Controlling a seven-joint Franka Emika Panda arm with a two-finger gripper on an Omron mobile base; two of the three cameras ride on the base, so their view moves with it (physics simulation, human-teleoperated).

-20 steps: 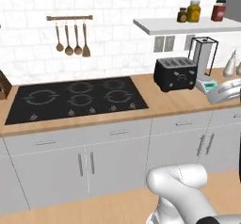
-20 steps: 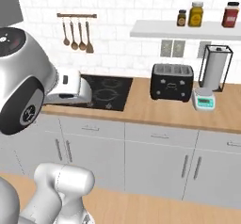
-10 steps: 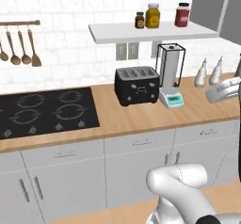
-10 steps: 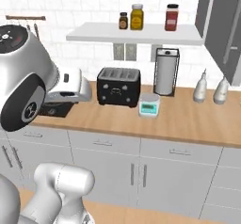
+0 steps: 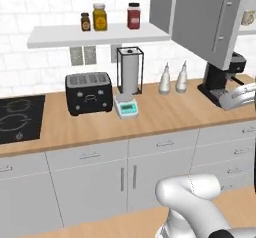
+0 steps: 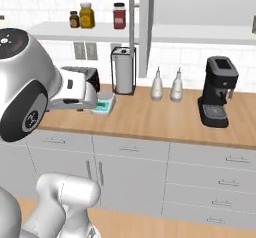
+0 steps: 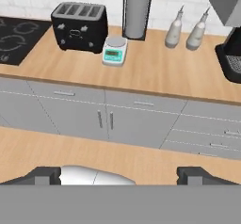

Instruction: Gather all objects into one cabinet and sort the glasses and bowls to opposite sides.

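My gripper (image 7: 121, 176) is open and holds nothing; its two dark fingertips (image 7: 47, 176) stand far apart at the bottom of the hand view, well back from the counter and aimed at the base cabinets. The wall cabinet (image 6: 200, 32) hangs at the upper right, with a grey panel (image 5: 210, 17) and a thick white shelf board. One of the glasses, a beige mug (image 5: 247, 17), peeks in on that board at the picture's right edge. The bowls are out of view.
On the wooden counter (image 5: 165, 117) stand a black toaster (image 5: 89, 92), a small scale (image 5: 125, 105), a paper towel holder (image 5: 130, 71), two white spouted bottles (image 5: 172, 78) and a black coffee machine (image 6: 217, 89). Jars (image 5: 100, 17) sit on the open wall shelf. A cooktop (image 5: 17, 117) lies far left.
The whole picture has slid left: the base has driven right along the counter, bringing the bottles, coffee machine and wall cabinet into view. The gripper has stayed open.
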